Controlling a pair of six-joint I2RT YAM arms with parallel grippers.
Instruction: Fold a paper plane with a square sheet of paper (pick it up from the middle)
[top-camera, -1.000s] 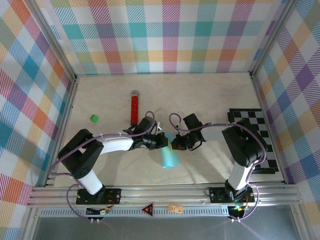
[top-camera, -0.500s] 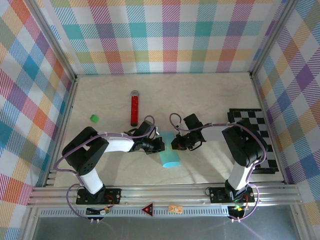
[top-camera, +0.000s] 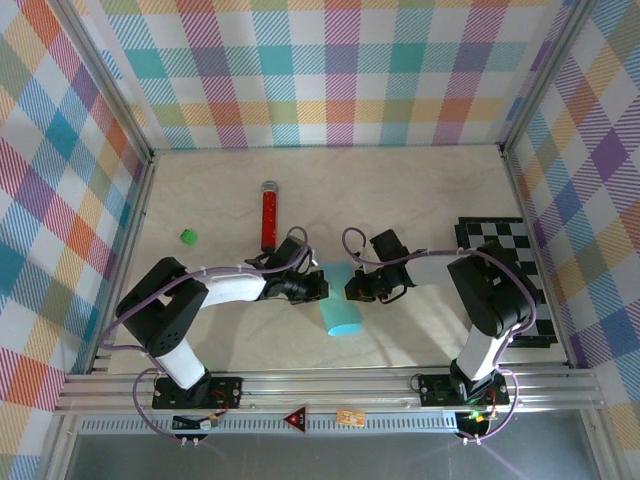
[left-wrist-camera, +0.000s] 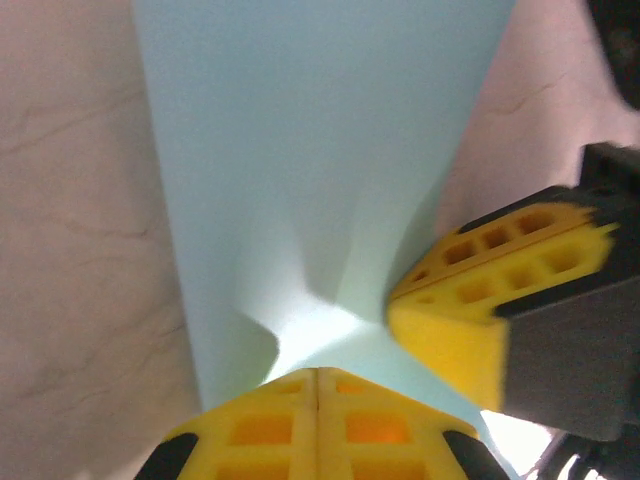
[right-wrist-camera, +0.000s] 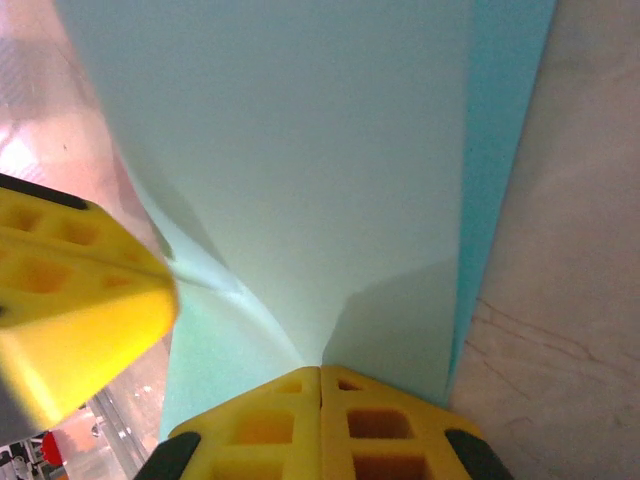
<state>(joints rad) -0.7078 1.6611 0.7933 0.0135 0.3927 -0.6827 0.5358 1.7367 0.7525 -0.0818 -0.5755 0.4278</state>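
The square sheet of paper (top-camera: 341, 312) is light cyan, folded into a narrow band, and hangs bowed between both grippers at mid-table. My left gripper (top-camera: 320, 288) is shut on its left edge. In the left wrist view the yellow fingertips (left-wrist-camera: 300, 385) meet on the paper (left-wrist-camera: 320, 150), and creases fan out from them. My right gripper (top-camera: 352, 291) is shut on the opposite edge. In the right wrist view its gripper (right-wrist-camera: 320, 370) pinches the paper (right-wrist-camera: 290, 150), with the left gripper's finger (right-wrist-camera: 70, 300) close by.
A red glittery tube (top-camera: 268, 215) lies behind the left gripper. A small green block (top-camera: 187, 236) sits at the left. The black-and-white checkered board (top-camera: 505, 236) lies along the right wall, partly under the right arm.
The left wrist has shifted slightly and the paper's upper end now shows between the grippers. The band's lower end has swung a little to the right. Both grips are unchanged.
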